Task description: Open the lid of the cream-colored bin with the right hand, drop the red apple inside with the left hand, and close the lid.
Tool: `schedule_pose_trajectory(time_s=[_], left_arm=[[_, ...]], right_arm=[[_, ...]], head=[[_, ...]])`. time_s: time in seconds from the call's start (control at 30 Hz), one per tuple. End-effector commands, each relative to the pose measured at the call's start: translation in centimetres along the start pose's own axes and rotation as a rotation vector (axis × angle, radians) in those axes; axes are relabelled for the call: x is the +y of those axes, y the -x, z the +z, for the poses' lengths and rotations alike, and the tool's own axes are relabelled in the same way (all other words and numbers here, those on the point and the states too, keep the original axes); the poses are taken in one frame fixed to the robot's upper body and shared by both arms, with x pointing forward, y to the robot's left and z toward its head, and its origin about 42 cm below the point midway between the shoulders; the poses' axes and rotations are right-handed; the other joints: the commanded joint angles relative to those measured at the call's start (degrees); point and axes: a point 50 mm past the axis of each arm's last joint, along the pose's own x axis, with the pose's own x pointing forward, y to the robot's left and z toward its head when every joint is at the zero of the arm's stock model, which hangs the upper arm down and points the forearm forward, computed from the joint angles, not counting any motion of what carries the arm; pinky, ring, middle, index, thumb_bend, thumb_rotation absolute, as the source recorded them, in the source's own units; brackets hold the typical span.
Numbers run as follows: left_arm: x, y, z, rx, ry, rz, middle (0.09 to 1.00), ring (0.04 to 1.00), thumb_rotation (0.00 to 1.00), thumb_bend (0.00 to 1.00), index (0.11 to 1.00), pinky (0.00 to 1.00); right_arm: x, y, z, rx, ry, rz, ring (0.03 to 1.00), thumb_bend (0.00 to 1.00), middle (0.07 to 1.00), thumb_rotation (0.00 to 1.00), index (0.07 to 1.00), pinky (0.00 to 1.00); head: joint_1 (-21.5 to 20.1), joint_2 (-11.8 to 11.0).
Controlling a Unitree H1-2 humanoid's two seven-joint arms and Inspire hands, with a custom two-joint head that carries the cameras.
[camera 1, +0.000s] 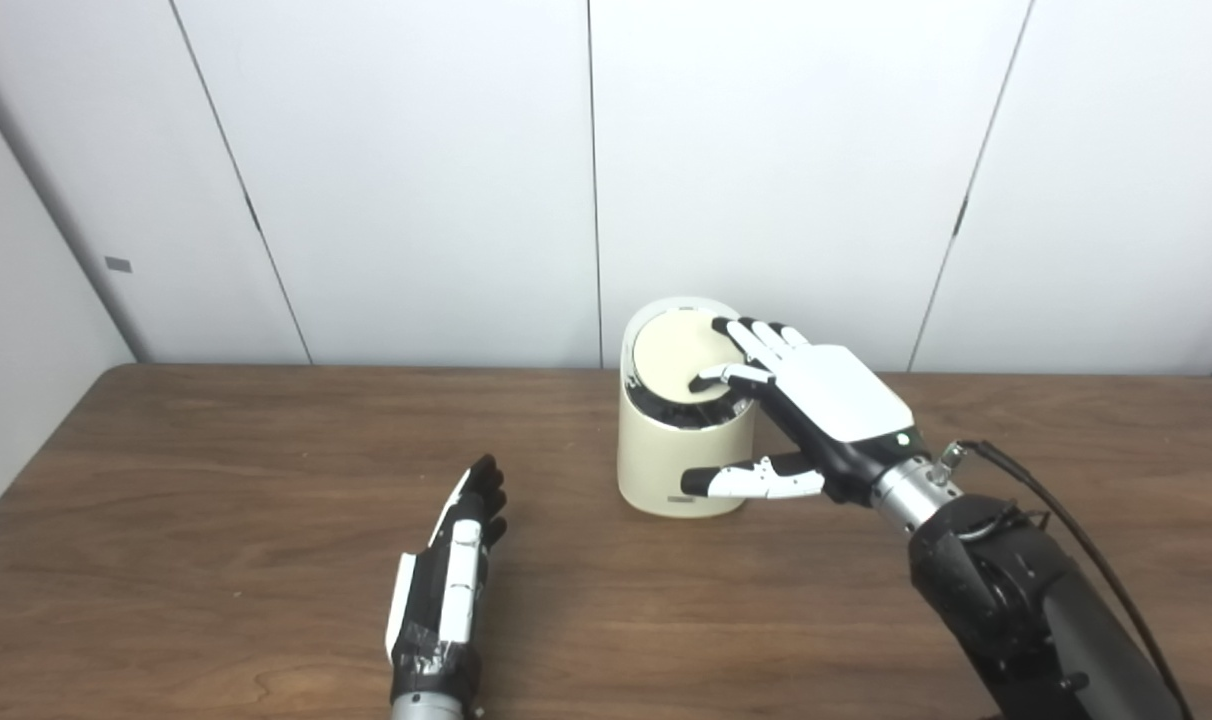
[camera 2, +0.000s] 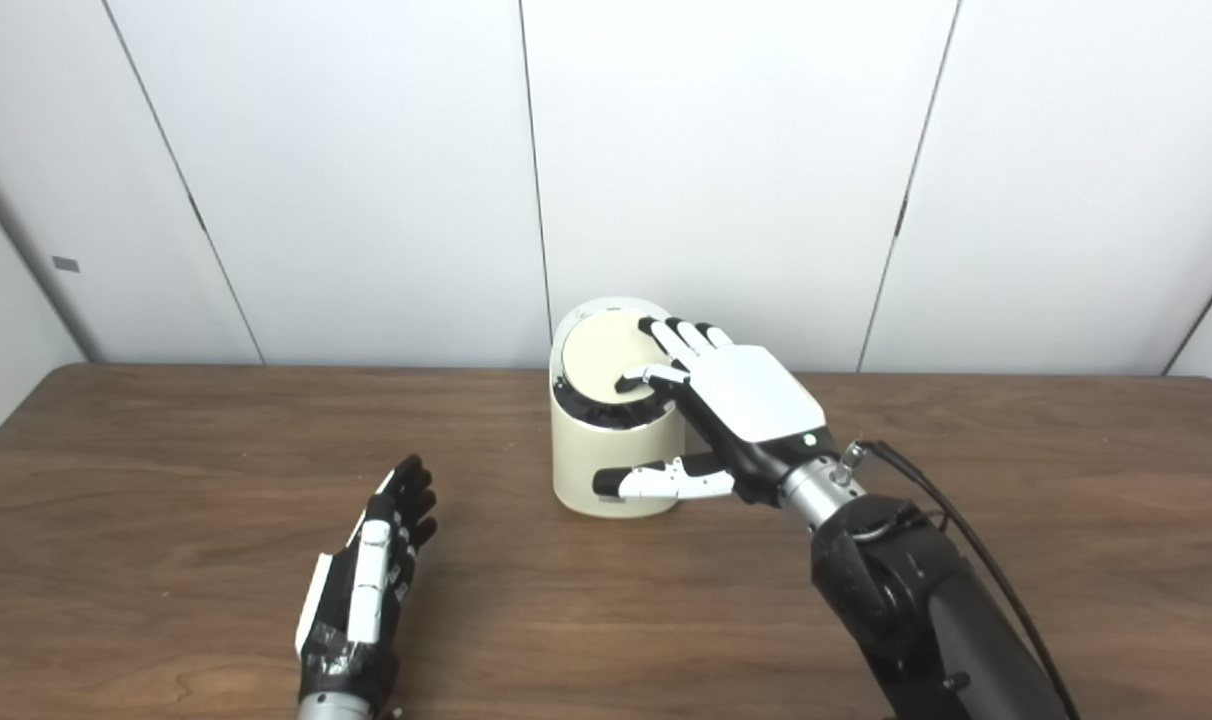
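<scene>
The cream-colored bin (camera 1: 666,462) stands at the middle of the brown table. Its round lid (camera 1: 671,355) lies tilted toward me on the sloped top, with a dark band under its front edge. My right hand (camera 1: 826,400) rests flat over the lid's right side with its fingers (camera 1: 756,340) spread on it. The thumb (camera 1: 751,480) reaches across the front of the bin's wall, and the hand holds nothing. My left hand (camera 1: 451,570) is held open and empty above the table, left of and nearer than the bin. No red apple shows in either view.
The wooden table (camera 1: 216,470) runs the full width of the view, with white wall panels close behind the bin. A black cable (camera 1: 1066,530) loops along my right forearm.
</scene>
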Motion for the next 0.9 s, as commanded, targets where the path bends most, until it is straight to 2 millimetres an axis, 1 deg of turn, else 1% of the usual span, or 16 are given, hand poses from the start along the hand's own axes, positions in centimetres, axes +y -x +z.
schedule_pose_trajectory(time_s=[0.0,0.13,0.2,0.3,0.4,0.47,0.53,0.6,0.73,0.87], left_arm=[[-0.6,-0.6,1.9,-0.096,-0.011,-0.011,0.937,0.943,0.9,0.6,0.945,0.95],[-0.6,-0.7,2.0,-0.091,-0.021,-0.008,0.941,0.944,0.89,0.6,0.939,0.96],[-0.5,-0.7,2.0,-0.087,-0.021,-0.01,0.943,0.945,0.9,0.6,0.938,0.97],[-0.4,-0.5,1.9,-0.085,-0.019,-0.008,0.94,0.942,0.9,0.59,0.934,0.96],[-0.2,-0.4,1.7,-0.071,-0.025,-0.008,0.94,0.949,0.92,0.59,0.938,0.98],[0.0,-0.5,1.6,-0.062,-0.025,-0.007,0.937,0.95,0.92,0.57,0.937,1.0],[0.1,-0.5,1.4,-0.053,-0.025,-0.006,0.936,0.951,0.92,0.57,0.936,1.0],[0.3,-0.6,1.2,-0.042,-0.03,-0.004,0.94,0.946,0.92,0.58,0.938,0.99],[0.9,-0.6,1.1,-0.031,-0.032,0.008,0.944,0.946,0.89,0.56,0.941,1.0],[1.4,-0.4,0.8,-0.033,-0.052,0.007,0.947,0.94,0.87,0.56,0.951,0.98]], right_arm=[[-0.2,-0.2,0.2,-0.02,0.006,0.039,1.0,0.72,1.0,1.0,0.741,1.0],[0.2,-0.1,0.0,-0.019,0.004,0.053,1.0,0.74,1.0,1.0,0.744,1.0],[0.3,0.0,0.0,-0.019,-0.009,0.044,1.0,0.7,1.0,1.0,0.759,1.0],[-0.2,0.2,0.3,-0.009,-0.039,0.013,1.0,0.67,1.0,1.0,0.788,1.0],[-2.3,0.8,1.3,-0.027,-0.121,-0.048,1.0,0.66,1.0,1.0,0.823,1.0],[-3.3,1.2,1.7,-0.035,-0.14,-0.071,1.0,0.67,1.0,1.0,0.848,1.0],[-3.9,1.6,1.8,-0.045,-0.154,-0.087,1.0,0.67,1.0,1.0,0.865,1.0],[-4.3,2.0,1.7,-0.063,-0.168,-0.104,1.0,0.67,1.0,1.0,0.915,1.0],[-4.0,2.7,1.5,-0.056,-0.207,-0.116,1.0,0.65,1.0,1.0,0.974,1.0],[-2.8,4.0,0.7,0.004,-0.276,-0.131,1.0,0.62,1.0,1.0,0.999,1.0]], head=[[0.0,0.1],[0.0,0.0],[0.0,0.0],[0.2,-0.2],[-0.1,-0.3],[-0.3,-0.3],[-0.4,-0.5],[-0.7,-0.6],[-1.3,-0.9],[-1.7,-0.7]])
